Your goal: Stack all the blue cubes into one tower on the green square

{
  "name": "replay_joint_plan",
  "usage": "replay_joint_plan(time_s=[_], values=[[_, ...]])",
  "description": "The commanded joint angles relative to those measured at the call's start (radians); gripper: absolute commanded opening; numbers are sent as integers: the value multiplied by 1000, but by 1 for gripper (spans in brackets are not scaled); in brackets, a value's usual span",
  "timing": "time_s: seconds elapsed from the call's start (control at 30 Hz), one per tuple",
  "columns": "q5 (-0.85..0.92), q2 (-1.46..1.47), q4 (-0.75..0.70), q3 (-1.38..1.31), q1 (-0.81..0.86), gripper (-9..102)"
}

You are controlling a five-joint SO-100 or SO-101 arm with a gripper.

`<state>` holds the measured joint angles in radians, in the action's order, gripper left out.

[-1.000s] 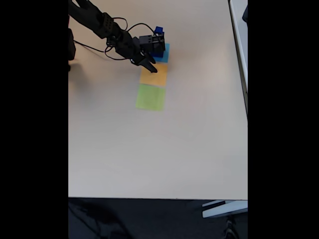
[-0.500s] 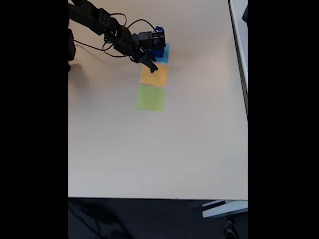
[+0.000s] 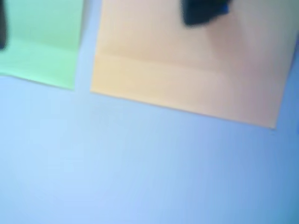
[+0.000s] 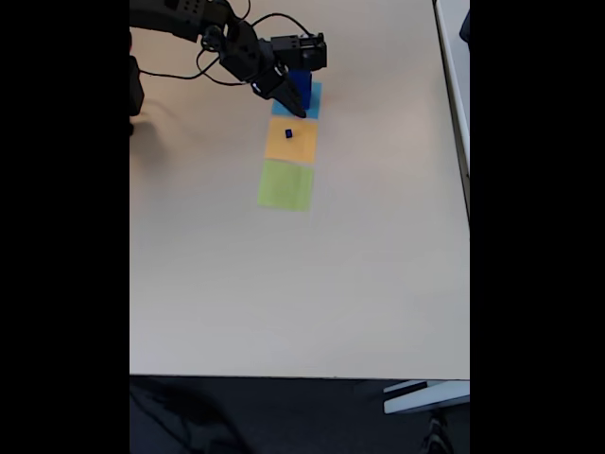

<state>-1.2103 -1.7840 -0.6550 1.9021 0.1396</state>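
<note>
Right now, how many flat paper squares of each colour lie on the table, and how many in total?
Green square: 1
Orange square: 1, with a tiny blue cube on it
Light-blue square: 1, partly hidden by the gripper
Total: 3 flat squares

Fixed view: table (image 4: 284, 284) is showing plain pale beige, no pattern. Green square (image 4: 285, 184) is reading pale yellow-green, orange square (image 4: 291, 140) at its 12 o'clock is showing flat pale orange, light-blue square (image 4: 312, 102) beyond that is showing sky blue. Small cube (image 4: 288, 133) on the orange is looking dark saturated blue. Arm and gripper (image 4: 295, 109) are showing black, cables black too. Wrist view: green square (image 3: 42, 42) is looking mint, orange square (image 3: 187, 70) peach, table (image 3: 140, 177) tinted bluish.
</note>
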Motion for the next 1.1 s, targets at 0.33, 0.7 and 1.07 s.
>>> replay_joint_plan(time_s=[0.33, 0.7, 1.07], values=[[-140, -43, -169, -334, -109, 28], [-410, 106, -198, -488, -230, 26], [-549, 204, -190, -522, -311, 28]])
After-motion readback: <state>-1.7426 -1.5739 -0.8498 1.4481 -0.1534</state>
